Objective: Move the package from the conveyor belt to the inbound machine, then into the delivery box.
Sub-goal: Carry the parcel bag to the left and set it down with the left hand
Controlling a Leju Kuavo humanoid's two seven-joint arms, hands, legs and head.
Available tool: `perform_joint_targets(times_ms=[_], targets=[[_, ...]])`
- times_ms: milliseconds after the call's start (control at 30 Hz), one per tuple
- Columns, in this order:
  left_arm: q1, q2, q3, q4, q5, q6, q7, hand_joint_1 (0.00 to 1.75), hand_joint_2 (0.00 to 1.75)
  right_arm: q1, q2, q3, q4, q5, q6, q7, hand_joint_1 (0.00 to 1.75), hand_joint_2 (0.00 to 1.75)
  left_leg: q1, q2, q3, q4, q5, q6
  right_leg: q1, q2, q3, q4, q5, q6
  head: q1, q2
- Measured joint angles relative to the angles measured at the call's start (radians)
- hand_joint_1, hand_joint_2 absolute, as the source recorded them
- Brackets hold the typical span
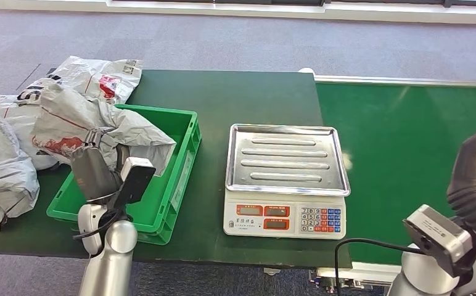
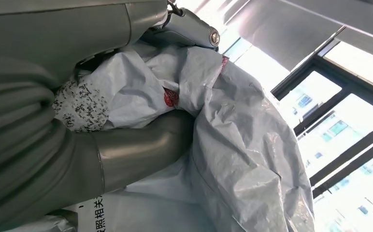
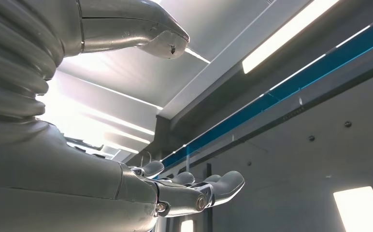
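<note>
While the left hand [image 1: 94, 169] is gripping a grey package [image 1: 103, 126] over the green delivery box [image 1: 183, 157] at the table's left end, the scale [image 1: 288, 179] is sitting mid-table | left wrist: fingers [image 2: 141, 145] are clamping the package [image 2: 233, 145] | right wrist: right hand [image 3: 126, 188] is holding nothing, fingers spread wide.

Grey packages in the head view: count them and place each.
4, perhaps more hidden: one package held by the left hand over the green crate; one at the table's far left; one beside it; one nearest, at the left edge.
</note>
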Motion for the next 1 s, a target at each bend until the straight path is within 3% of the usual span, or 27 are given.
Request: perform_joint_targets(times_ms=[433,533,567,667,1000], targets=[[0.016,0.010,-0.027,0.021,0.019,0.015,0.017,1.75,1.75,0.001,0.000,0.000,0.008,-0.003,0.000,-0.001,0.00,1.75,0.000,0.000,0.000,0.000,0.000,0.000,0.000,0.000,0.000,0.000,0.000,0.000,0.000,0.000],[0.017,0.012,-0.027,0.022,0.019,0.015,0.017,0.45,1.75,0.001,0.000,0.000,0.008,-0.003,0.000,-0.001,0.00,1.75,0.000,0.000,0.000,0.000,0.000,0.000,0.000,0.000,0.000,0.000,0.000,0.000,0.000,0.000],[0.017,0.012,-0.027,0.022,0.022,0.015,0.018,0.02,1.31,0.001,0.000,0.000,0.008,-0.003,0.000,-0.001,0.00,1.75,0.000,0.000,0.000,0.000,0.000,0.000,0.000,0.000,0.000,0.000,0.000,0.000,0.000,0.000],[0.017,0.014,-0.029,0.025,0.040,0.016,0.032,0.00,0.00,0.001,0.000,0.000,0.009,-0.005,0.000,-0.003,0.00,1.75,0.000,0.000,0.000,0.000,0.000,0.000,0.000,0.000,0.000,0.000,0.000,0.000,0.000,0.000],[0.018,0.021,-0.034,0.026,0.055,0.025,0.010,0.00,0.00,0.002,0.000,0.000,0.010,-0.004,0.000,0.000,0.00,1.75,0.000,0.000,0.000,0.000,0.000,0.000,0.000,0.000,0.000,0.000,0.000,0.000,0.000,0.000]])
